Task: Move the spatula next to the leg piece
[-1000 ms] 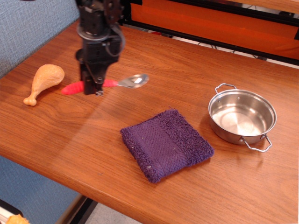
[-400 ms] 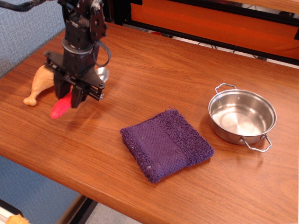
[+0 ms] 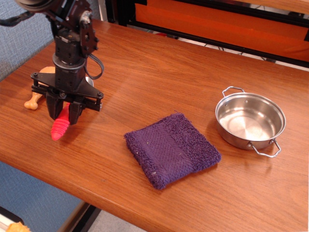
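Gripper (image 3: 63, 112) jaws clamped on the spatula (image 3: 59, 127), red handle poking out at 7 o'clock. Leg piece (image 3: 35, 99) just beside it at 10 o'clock, mostly hidden.

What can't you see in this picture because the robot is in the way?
Only one view here, so:
- Spatula: only the red handle end shows; the end effector covers the metal bowl.
- Leg piece: only the bone end and a sliver of the plump end show; the arm hides the rest.
- Whether spatula and leg piece touch: hidden behind the arm.
- Whether the spatula rests on the table: unclear.
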`<state>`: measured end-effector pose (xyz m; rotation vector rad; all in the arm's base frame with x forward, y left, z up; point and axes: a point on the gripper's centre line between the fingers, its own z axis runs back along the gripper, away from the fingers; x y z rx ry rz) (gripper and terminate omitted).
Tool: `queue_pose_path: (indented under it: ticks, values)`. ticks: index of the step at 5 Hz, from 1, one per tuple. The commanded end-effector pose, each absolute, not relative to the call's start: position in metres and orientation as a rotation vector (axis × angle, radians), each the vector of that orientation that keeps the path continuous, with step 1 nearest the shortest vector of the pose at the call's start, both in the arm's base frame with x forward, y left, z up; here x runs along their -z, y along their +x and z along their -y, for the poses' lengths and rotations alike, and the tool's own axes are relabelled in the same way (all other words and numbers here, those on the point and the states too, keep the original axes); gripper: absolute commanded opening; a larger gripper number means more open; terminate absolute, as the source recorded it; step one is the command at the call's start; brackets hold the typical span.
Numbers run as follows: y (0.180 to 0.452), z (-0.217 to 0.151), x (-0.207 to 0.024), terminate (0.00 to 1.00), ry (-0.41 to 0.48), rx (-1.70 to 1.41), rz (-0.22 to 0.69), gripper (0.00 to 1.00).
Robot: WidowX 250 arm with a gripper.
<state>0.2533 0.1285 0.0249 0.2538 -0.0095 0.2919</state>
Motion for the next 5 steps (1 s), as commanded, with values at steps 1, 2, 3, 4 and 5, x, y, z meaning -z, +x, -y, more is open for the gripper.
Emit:
queue_pose_path:
  ticks: [1, 2, 3, 4, 5]
  values:
    - [0.242, -0.125, -0.023, 0.0, 0.212, -0.237, 0.044, 0.0]
    - [0.243, -0.128, -0.02, 0.0, 0.121, -0.145, 0.051, 0.0]
    - [0.244, -0.129, -0.024, 0.0, 0.132, -0.117, 0.058, 1.0]
    - [0.247, -0.129, -0.033, 0.0, 0.149, -0.09, 0.044, 1.0]
    - [0.254, -0.127, -0.048, 0.0, 0.179, -0.051, 0.036, 1.0]
